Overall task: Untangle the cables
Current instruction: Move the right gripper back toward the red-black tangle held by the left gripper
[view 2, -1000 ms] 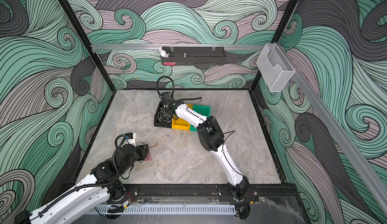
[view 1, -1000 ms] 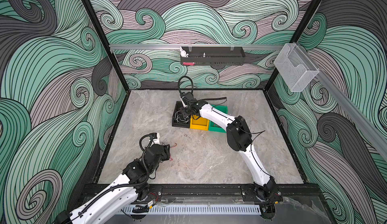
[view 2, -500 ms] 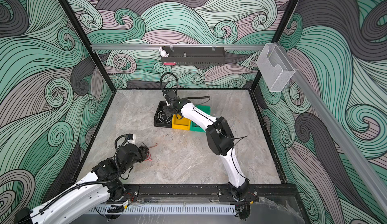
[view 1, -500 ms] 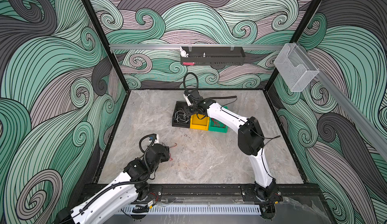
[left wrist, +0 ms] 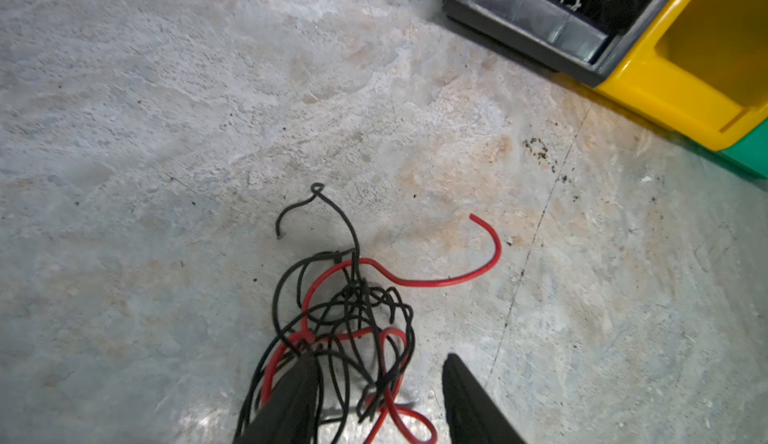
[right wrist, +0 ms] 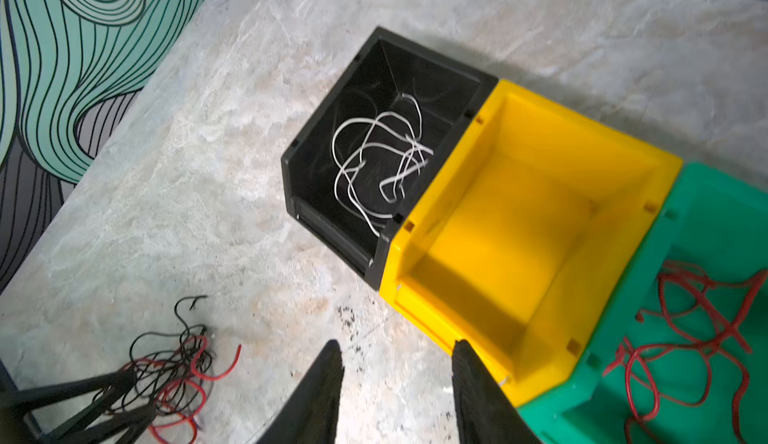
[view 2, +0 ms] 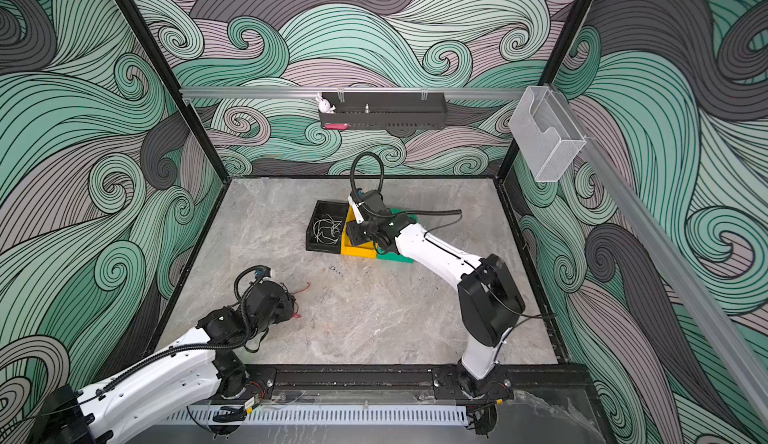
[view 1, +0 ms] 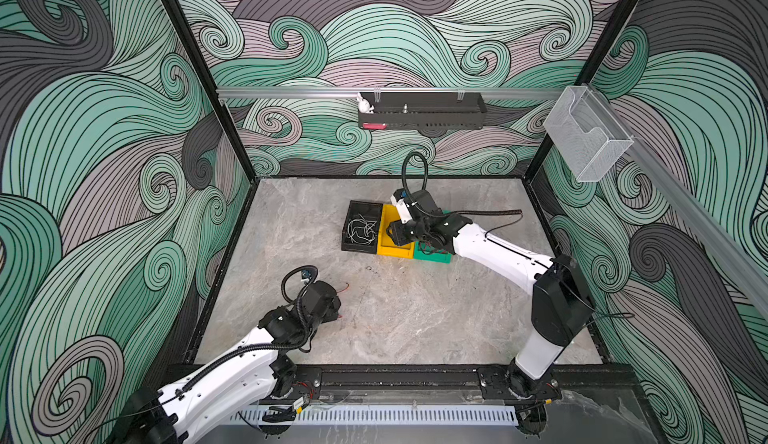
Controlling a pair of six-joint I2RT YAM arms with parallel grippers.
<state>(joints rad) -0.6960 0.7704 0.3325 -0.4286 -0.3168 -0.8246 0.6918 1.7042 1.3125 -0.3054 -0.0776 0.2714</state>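
- Since a second ago, the right arm (view 1: 494, 250) has swung from over the black bin (view 1: 353, 209) to the yellow bin (view 1: 392, 252), mid-frame in both top views. The left arm (view 1: 249, 350) has barely shifted.
- Nearest us, lower left of centre, the left gripper (left wrist: 378, 363) straddles a tangle of red and black cables (left wrist: 349, 321) on the floor (view 1: 415, 317), fingers spread, nothing pinched.
- Farther back, the right gripper (right wrist: 397, 346) hangs empty, fingers apart.
- White cables (right wrist: 374, 159) lie in the black bin and red cables (right wrist: 685, 329) in the green bin (right wrist: 706, 196). The yellow bin is bare.
- We judge the sorting about midway. The next move calls for pinching the loose red end (left wrist: 492, 250) and drawing it free.
- From above, both grippers hide beneath their wrists.
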